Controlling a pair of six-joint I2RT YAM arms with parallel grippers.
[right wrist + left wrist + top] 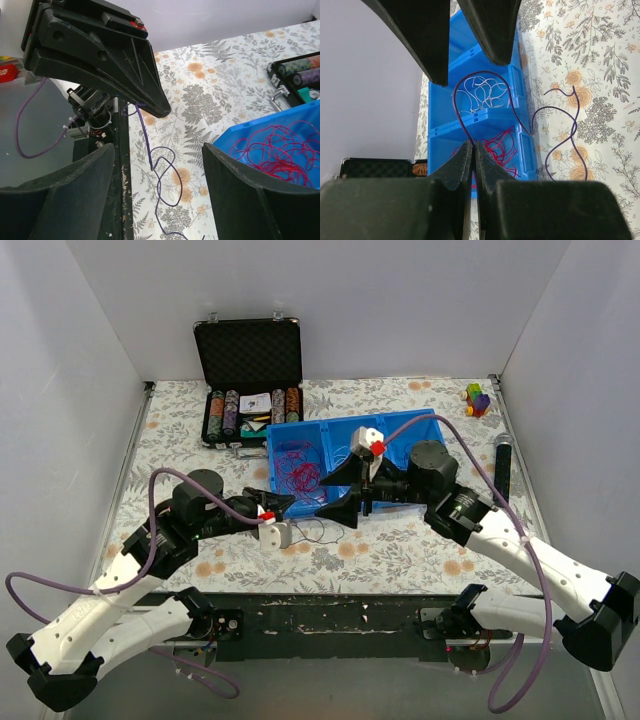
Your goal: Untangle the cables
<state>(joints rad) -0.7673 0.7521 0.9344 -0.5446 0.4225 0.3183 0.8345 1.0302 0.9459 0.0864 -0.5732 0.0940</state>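
Observation:
A thin purple cable [563, 131] runs from my left gripper [473, 144], loops over the blue bin's wall and lies in curls on the floral table. My left gripper is shut on this cable; it also shows in the top view [284, 503]. My right gripper [340, 492] is open wide and empty, just right of the left one. In the right wrist view, the purple cable [161, 176] hangs from the left gripper's tip between my right gripper's [157, 150] fingers. Red cables [298, 469] fill the bin's left compartment. White cables [482, 95] lie in the one beside it.
The blue bin [420, 427] stands mid-table behind both grippers. An open black case of poker chips [250, 390] stands at the back left. Small toy blocks [477, 398] and a black cylinder [503, 465] lie at the right. White walls enclose the table.

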